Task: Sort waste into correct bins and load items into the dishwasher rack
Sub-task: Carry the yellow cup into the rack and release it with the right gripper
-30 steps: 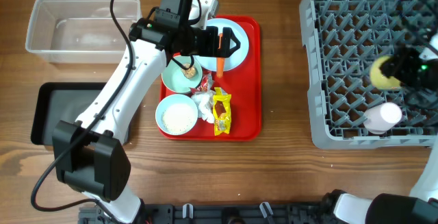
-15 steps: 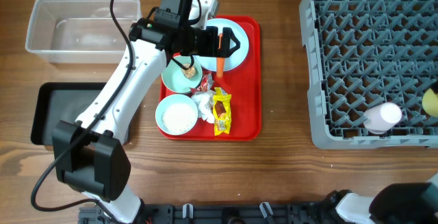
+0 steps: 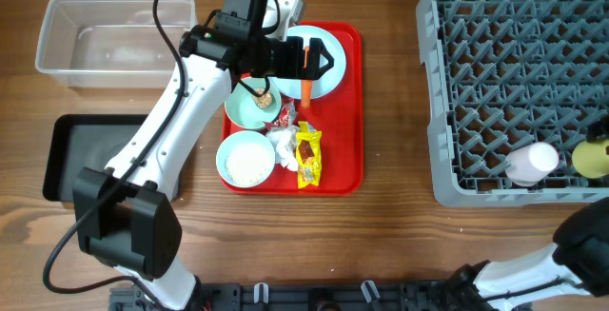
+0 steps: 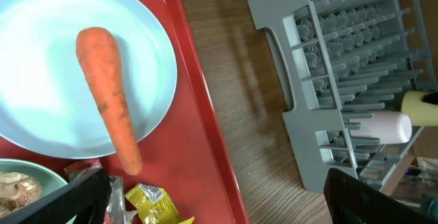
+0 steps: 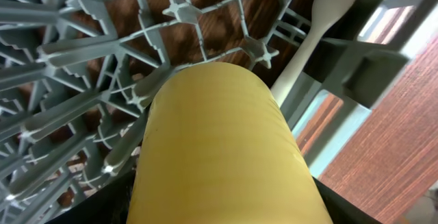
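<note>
At the far right edge of the dishwasher rack [image 3: 495, 83], the yellow cup [image 3: 591, 156] had travelled from over the middle of the lattice, where it hung a second before. It now sat low, just beside the pinkish-white cup [image 3: 531, 162], which lay on its side among the pegs. The right gripper [image 5: 219, 190] was closed around the yellow cup at a fairly wide spread, and the cup's body filled the wrist view with pegs close behind it. I could not tell whether the cup already rested on the rack or hung just clear of it, because the overhead view cut it off at the frame's edge.

The left gripper [image 3: 314, 62] had not stirred. Its jaws stood at full spread with nothing between them, poised over the carrot [image 4: 108, 94] that lay across the pale blue plate [image 4: 41, 80] on the red tray [image 4: 205, 148].

As I judged it, the second cup was all but loaded and wanted only a release. Most of the job was still ahead. The rice bowl [image 3: 246, 159], the bowl with the brown lump [image 3: 255, 102], the wrappers [image 3: 307, 154] and the tissue [image 3: 284, 142] were all still on the tray. Neither the clear tub [image 3: 105, 35] nor the black tray [image 3: 67, 159] had taken any waste.
</note>
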`<action>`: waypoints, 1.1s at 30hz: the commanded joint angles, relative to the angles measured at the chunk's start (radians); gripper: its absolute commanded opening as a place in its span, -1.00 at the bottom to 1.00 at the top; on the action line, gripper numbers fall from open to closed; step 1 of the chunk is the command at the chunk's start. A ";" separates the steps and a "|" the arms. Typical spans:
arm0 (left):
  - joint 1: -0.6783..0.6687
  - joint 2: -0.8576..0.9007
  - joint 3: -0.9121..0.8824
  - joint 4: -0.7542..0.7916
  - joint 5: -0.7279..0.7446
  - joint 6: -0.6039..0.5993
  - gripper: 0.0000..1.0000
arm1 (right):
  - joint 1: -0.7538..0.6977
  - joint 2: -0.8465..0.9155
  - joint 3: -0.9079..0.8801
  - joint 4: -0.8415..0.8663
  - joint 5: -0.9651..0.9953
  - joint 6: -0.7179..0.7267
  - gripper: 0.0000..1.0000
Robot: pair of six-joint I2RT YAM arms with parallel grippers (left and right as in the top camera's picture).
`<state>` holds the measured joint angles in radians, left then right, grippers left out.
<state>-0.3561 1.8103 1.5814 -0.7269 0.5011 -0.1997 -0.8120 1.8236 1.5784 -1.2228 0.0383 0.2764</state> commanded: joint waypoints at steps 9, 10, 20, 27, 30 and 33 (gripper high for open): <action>0.005 -0.002 0.006 0.000 -0.006 0.009 1.00 | -0.001 0.038 -0.103 0.080 0.043 0.016 0.12; 0.005 -0.002 0.006 0.000 -0.006 0.009 1.00 | -0.001 0.038 -0.105 0.083 0.043 0.016 0.32; 0.005 -0.002 0.006 0.000 -0.006 0.009 1.00 | 0.001 0.022 -0.080 0.068 -0.023 0.020 1.00; 0.005 -0.002 0.006 0.000 -0.006 0.009 1.00 | 0.013 -0.285 0.011 -0.003 -0.160 0.010 0.99; 0.005 -0.002 0.006 0.000 -0.006 0.009 1.00 | 0.100 -0.457 0.011 0.000 -0.224 -0.016 1.00; 0.005 -0.002 0.006 0.000 -0.006 0.009 1.00 | 0.261 -0.555 0.011 0.009 -0.219 -0.045 1.00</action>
<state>-0.3561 1.8103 1.5814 -0.7269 0.4999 -0.1997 -0.6731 1.3319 1.5768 -1.2190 -0.1413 0.2737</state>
